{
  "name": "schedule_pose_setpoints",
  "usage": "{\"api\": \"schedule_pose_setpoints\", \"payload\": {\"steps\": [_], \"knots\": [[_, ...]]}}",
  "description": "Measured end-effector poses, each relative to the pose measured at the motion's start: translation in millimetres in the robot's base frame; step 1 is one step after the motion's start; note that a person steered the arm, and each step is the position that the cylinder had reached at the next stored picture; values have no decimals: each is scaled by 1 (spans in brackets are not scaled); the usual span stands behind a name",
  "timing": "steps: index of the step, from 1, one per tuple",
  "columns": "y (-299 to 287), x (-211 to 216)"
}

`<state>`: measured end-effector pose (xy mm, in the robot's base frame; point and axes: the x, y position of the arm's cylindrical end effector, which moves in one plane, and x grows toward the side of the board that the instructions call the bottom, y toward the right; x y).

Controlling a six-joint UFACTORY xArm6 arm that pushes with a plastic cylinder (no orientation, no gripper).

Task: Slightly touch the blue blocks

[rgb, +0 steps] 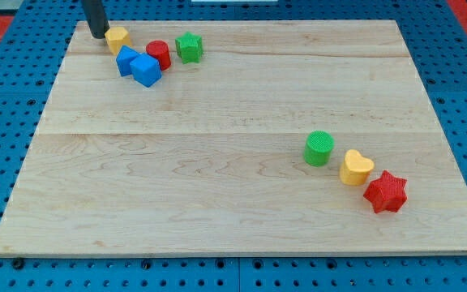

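Two blue blocks lie touching each other near the view's top left: a blue cube (147,70) and another blue block (126,60) just left of it, its shape unclear. My tip (96,36) stands at the board's top left corner, just left of a small yellow block (117,37) and up-left of the blue blocks, apart from them. A red cylinder (159,53) sits right of the blue pair, and a green star (189,47) right of that.
A green cylinder (319,148), a yellow heart (355,168) and a red star (386,192) lie in a diagonal row at the view's lower right. The wooden board (233,203) rests on a blue perforated table.
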<state>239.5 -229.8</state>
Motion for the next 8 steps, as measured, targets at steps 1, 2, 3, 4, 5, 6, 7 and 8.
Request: {"api": "schedule_pose_setpoints", "payload": {"steps": [1,2,3,4,5,6,7,8], "knots": [[-4,28],[-7,58],[49,106],[70,112],[70,109],[70,107],[71,104],[71,102]]}}
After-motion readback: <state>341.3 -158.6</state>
